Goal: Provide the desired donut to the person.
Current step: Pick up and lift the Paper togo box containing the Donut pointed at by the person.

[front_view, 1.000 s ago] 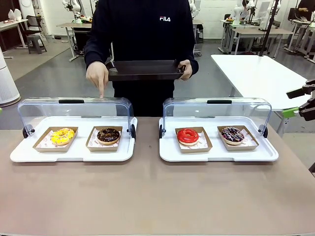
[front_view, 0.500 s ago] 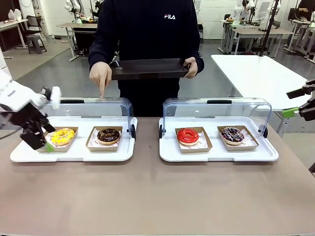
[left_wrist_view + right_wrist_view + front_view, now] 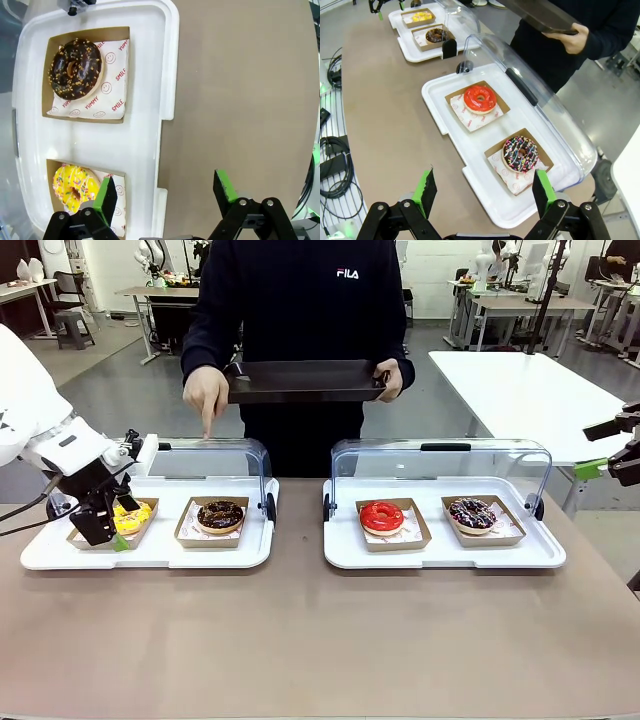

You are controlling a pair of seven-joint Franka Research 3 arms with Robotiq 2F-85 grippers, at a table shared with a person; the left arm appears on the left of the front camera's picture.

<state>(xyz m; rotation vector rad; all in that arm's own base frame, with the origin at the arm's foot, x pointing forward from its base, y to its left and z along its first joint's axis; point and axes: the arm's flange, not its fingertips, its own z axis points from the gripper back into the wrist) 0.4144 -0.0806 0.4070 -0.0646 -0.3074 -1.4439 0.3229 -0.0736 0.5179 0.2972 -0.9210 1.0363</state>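
Note:
The person (image 3: 300, 300) stands at the far side, holding a black tray (image 3: 305, 380) in one hand. Their other hand's index finger (image 3: 207, 425) points down at the left case's lid, about behind the chocolate donut (image 3: 220, 514) (image 3: 75, 68). A yellow donut (image 3: 135, 516) (image 3: 75, 186) lies to its left. My left gripper (image 3: 108, 532) (image 3: 165, 192) is open, low over the yellow donut's box and the tray's front edge, holding nothing. At the table's right edge my right gripper (image 3: 612, 455) (image 3: 482, 192) hangs open and empty to the right of the right case.
Two white trays (image 3: 150, 550) (image 3: 445, 552) with raised clear lids (image 3: 200, 465) (image 3: 440, 465) stand side by side. The right one holds a red donut (image 3: 382, 516) (image 3: 480, 98) and a sprinkled chocolate donut (image 3: 471, 512) (image 3: 521, 153). Bare brown tabletop (image 3: 320, 640) lies in front.
My left arm has come in from the left and moved right, over the yellow donut's box. The person keeps pointing; the right gripper has not moved.

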